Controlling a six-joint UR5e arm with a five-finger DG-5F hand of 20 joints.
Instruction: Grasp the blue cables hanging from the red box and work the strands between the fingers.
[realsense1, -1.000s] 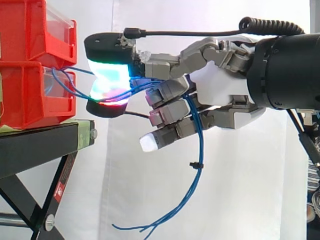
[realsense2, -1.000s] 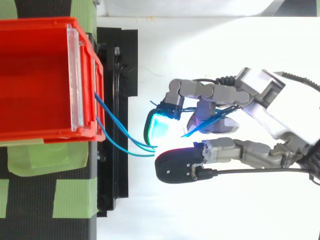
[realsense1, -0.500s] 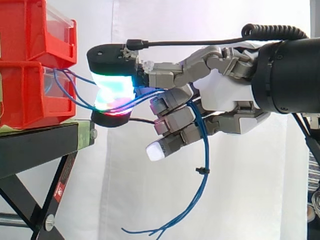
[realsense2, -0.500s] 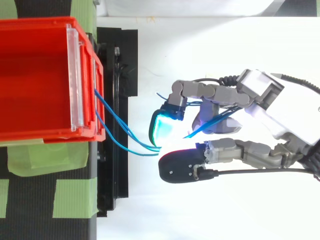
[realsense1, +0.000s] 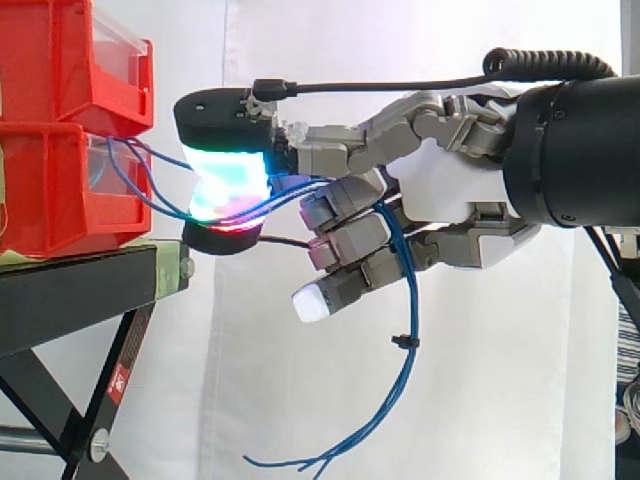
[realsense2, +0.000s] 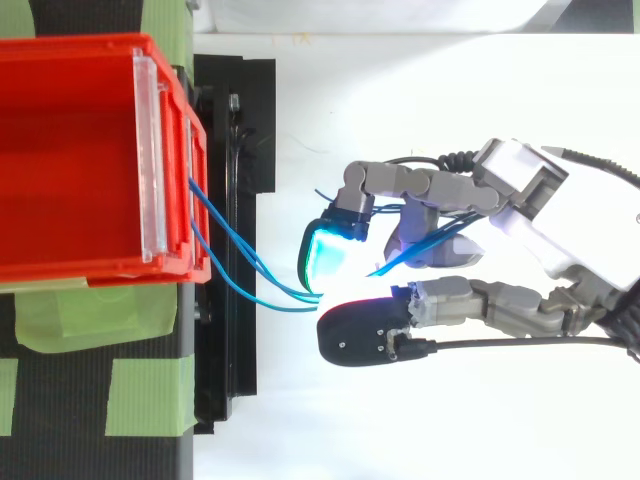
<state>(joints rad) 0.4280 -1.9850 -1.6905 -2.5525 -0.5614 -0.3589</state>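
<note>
Blue cables (realsense1: 409, 300) are pinched between the hand's (realsense1: 440, 195) two glowing pads (realsense1: 228, 178), just off the red box's (realsense1: 50, 190) front. The strands also thread through the curled lower fingers and hang loose, well away from the box. The grasp looks done; you have the working between fingers left. Room is tight toward the box and the black stand (realsense1: 70, 290) under it, open away from the box.

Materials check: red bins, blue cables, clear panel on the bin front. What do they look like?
Red bins: likely moulded hard plastic, semi-gloss, with even colour and stiff straight rims.
Blue cables: apparently thin plastic-sheathed wire with a smooth finish. The strands hang in loose curves; the core is hidden.
Clear panel: probably transparent plastic, since the red shows through it.
</note>
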